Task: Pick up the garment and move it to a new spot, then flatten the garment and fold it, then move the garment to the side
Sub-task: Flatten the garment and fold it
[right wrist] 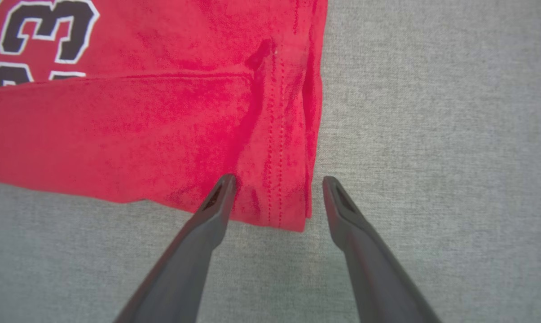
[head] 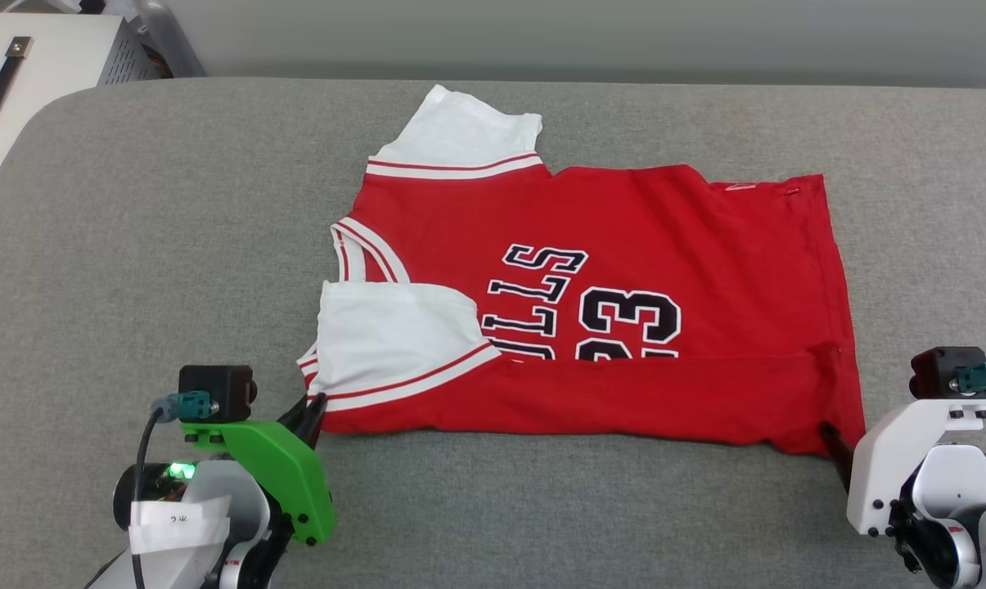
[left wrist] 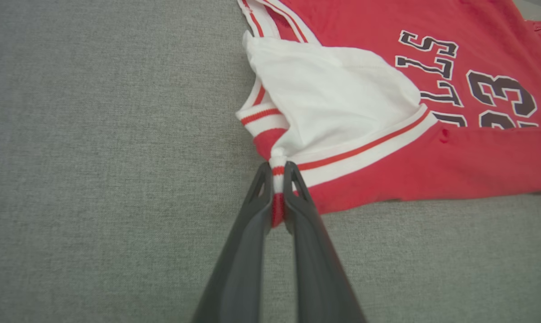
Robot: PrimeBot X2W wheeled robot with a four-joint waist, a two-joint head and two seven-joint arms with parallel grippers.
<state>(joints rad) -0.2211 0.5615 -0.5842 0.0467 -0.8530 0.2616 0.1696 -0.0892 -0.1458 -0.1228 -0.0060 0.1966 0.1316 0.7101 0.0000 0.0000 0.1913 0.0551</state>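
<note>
The garment [head: 607,270], a red jersey with white sleeves and a black "BULLS 23" print, lies spread sideways on the grey surface, its near long edge folded over. My left gripper [head: 312,413] is shut on the near sleeve's striped trim [left wrist: 277,172] at the garment's near-left corner. My right gripper [right wrist: 277,184] stands open, its fingers straddling the red hem corner [right wrist: 283,197] at the near right. In the head view a dark right fingertip [head: 832,435] touches that corner.
The grey padded table [head: 173,229] spreads wide around the shirt. A pale cabinet with a black handle [head: 2,82] stands beyond its far left corner. A grey wall runs behind the far edge.
</note>
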